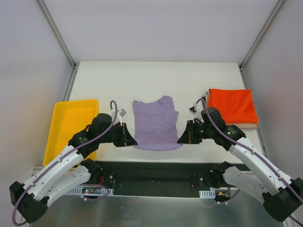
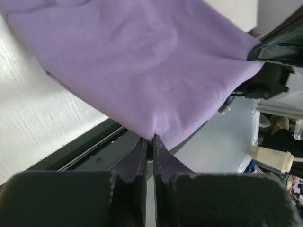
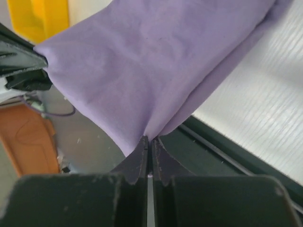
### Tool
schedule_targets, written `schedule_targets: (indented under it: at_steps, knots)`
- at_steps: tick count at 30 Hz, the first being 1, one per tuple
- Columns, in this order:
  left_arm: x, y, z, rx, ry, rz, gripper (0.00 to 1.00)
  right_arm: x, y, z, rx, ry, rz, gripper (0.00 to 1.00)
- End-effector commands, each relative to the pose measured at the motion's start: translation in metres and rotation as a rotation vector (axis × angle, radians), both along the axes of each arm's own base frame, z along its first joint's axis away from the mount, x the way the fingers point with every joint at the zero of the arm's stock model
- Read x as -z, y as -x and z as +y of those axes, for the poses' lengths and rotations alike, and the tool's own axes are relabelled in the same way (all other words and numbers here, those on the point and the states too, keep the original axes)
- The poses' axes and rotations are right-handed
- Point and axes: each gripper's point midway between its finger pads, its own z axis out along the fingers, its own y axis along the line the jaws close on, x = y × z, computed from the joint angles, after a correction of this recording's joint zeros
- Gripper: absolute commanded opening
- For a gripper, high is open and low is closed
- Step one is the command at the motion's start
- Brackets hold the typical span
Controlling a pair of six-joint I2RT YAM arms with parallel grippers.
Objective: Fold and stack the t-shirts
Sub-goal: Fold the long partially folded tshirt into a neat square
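- My left gripper [image 2: 149, 147] is clamped shut on the near left corner of the purple t-shirt [image 1: 155, 125], with the cloth pinched at the very tips of its fingers.
- My right gripper [image 3: 148, 144] is closed the same way on the near right corner, a fold of purple fabric caught between its tips.
- The shirt spans the gap between my two hands and runs away from them across the white table [image 1: 156, 78]. Its near hem is at the table's near edge and its neckline is at the far end.
- From my left wrist, the fabric fans out ahead of the fingers, and the right gripper shows dark at the opposite corner.
- Off to the outer side of my left hand, a yellow tray [image 1: 71, 124] sits on the table, clear of the shirt.
- Ahead of my right hand and to its outer side lies a folded orange t-shirt [image 1: 232, 105], close to the table's right edge and apart from the purple one.
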Motion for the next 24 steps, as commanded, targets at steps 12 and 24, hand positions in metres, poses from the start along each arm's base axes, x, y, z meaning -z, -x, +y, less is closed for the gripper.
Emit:
schedule_targets:
  at_steps: [12, 24]
  knots:
    - [-0.056, -0.049, 0.014, -0.190, -0.060, -0.211, 0.00, -0.038, -0.016, -0.011, 0.022, 0.023, -0.102, 0.01]
    - [-0.064, -0.131, 0.034, -0.390, -0.310, -0.313, 0.00, -0.048, -0.107, -0.009, 0.178, 0.087, -0.214, 0.01]
